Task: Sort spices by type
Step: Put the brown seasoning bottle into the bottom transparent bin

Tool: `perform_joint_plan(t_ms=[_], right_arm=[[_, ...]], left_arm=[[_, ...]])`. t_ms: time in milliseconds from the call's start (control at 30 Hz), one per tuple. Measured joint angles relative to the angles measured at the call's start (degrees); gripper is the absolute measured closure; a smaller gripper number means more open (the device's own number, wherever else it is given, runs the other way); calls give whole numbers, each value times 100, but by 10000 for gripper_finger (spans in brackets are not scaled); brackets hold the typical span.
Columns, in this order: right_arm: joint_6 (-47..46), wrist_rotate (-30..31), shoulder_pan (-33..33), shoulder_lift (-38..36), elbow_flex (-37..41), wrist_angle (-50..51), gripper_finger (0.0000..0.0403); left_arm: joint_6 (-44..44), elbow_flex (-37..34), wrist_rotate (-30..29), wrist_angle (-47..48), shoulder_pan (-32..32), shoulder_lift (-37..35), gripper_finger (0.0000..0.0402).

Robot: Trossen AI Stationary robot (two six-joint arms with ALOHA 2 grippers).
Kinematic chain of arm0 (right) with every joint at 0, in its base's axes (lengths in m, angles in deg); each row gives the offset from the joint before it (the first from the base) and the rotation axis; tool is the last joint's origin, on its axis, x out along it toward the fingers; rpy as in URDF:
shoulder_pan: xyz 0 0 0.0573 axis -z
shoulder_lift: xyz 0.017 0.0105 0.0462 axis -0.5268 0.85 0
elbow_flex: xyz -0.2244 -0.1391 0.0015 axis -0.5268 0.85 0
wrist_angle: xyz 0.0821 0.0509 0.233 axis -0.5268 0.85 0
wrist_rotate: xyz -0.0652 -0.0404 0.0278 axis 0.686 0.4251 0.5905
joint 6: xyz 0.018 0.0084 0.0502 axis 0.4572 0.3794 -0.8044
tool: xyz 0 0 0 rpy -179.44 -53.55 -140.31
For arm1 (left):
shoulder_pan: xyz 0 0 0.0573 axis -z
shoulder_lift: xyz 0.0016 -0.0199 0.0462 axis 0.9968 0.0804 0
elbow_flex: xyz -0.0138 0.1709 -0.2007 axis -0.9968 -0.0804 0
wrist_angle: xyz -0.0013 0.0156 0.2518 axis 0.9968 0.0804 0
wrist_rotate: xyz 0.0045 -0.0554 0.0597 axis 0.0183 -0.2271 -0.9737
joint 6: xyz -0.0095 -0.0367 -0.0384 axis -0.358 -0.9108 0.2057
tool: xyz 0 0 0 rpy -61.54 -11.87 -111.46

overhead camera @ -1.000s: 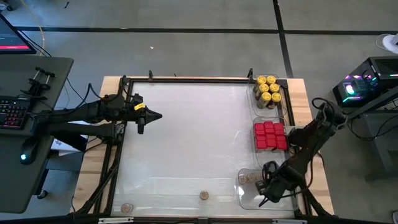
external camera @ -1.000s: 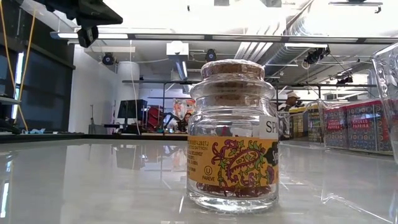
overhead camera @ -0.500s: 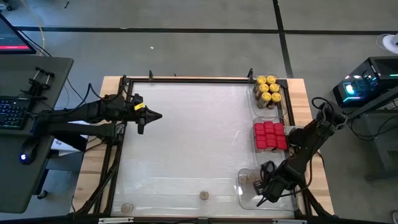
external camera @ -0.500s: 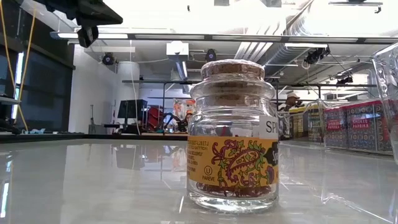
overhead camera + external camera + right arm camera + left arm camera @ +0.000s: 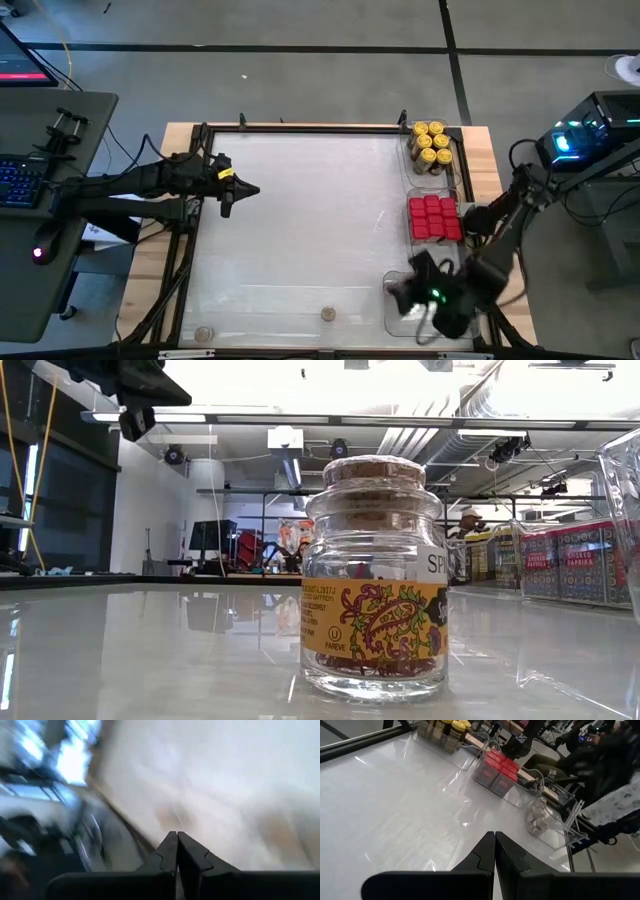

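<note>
Round jars with yellow lids (image 5: 431, 144) stand in a clear tray at the far right, and red boxy tins (image 5: 433, 217) fill a second tray nearer. Cork-topped jars (image 5: 537, 817) stand in a third tray at the near right. One cork-topped jar (image 5: 327, 314) stands alone on the table by the near edge and looms large in the low view (image 5: 375, 575). Another (image 5: 204, 334) stands at the near left corner. My right gripper (image 5: 405, 290) is shut and empty above the near-right tray. My left gripper (image 5: 245, 188) hangs shut and empty over the table's left side.
A black frame (image 5: 300, 126) runs around the white tabletop. The three clear trays line the right edge. The wide middle of the table (image 5: 310, 220) is bare. A desk with a keyboard (image 5: 20, 180) stands beyond the left edge.
My right gripper has risen from the near-right tray and its wrist has turned sharply, most of it in the last half second; it stays shut and empty. The jars and tins have not moved.
</note>
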Motion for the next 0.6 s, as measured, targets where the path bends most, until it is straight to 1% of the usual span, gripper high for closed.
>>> perform_joint_plan(t_ms=[33,67,100,133,233,300,367,467,533,600], right_arm=[[438,399,192,0,-86,-164,402],[934,538,430,0,-151,-395,402],[1462,446,700,0,-192,-684,402],[2054,161,1001,2,-204,-1053,401],[3817,-1054,1936,239,-285,-2599,386],[4614,-1825,2432,530,-474,-3199,369],[5128,-2689,2812,860,-829,-3245,348],[5763,-3824,3153,1397,-1560,-2998,314],[6225,-4331,3234,1782,-2193,-2874,291],[6744,-4617,3240,2151,-2950,-2600,268]], left_arm=[[0,0,0,17,0,0,401],[-2,0,1,24,0,0,401],[-2,0,8,22,4,0,401],[-2,0,15,22,8,0,402],[-3,0,94,21,9,0,402],[-2,0,147,22,11,0,401],[3,0,229,30,11,0,401],[49,0,354,35,11,0,401],[48,0,376,43,11,0,401],[44,0,378,84,11,0,402]])
